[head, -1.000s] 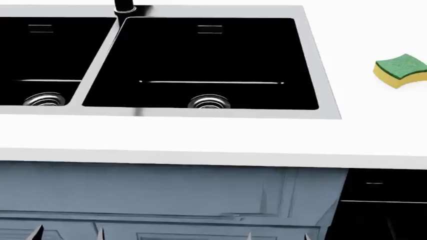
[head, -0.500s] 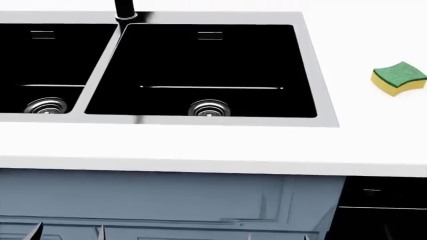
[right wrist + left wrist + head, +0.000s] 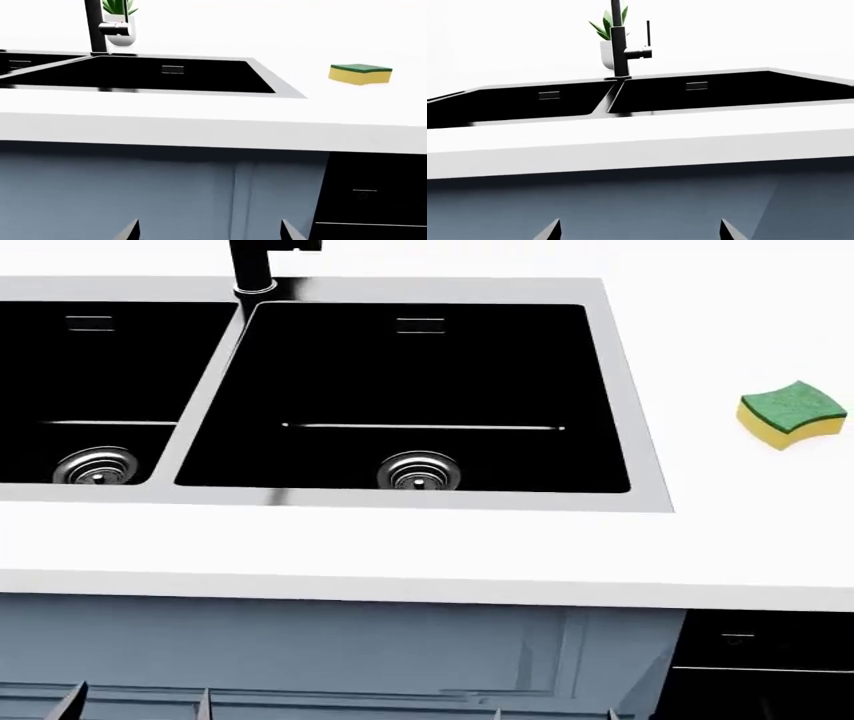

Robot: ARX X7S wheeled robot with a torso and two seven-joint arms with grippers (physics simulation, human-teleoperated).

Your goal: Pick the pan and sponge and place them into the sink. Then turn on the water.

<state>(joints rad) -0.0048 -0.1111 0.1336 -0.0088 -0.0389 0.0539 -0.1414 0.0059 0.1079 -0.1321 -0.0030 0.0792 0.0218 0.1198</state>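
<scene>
Both grippers — left, right — spread open below the counter; sponge beside sink.

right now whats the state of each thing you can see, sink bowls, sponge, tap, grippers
glossy black double-bowl sink with steel rim: both bowls empty, dry, round steel drains bare
yellow foam sponge with green scouring face: green face up, flat on the white counter, right of the sink, untouched
black faucet: no water running
left gripper: open, empty, low before the cabinet front
right gripper: open, empty, low before the cabinet front
pan: not in view
</scene>
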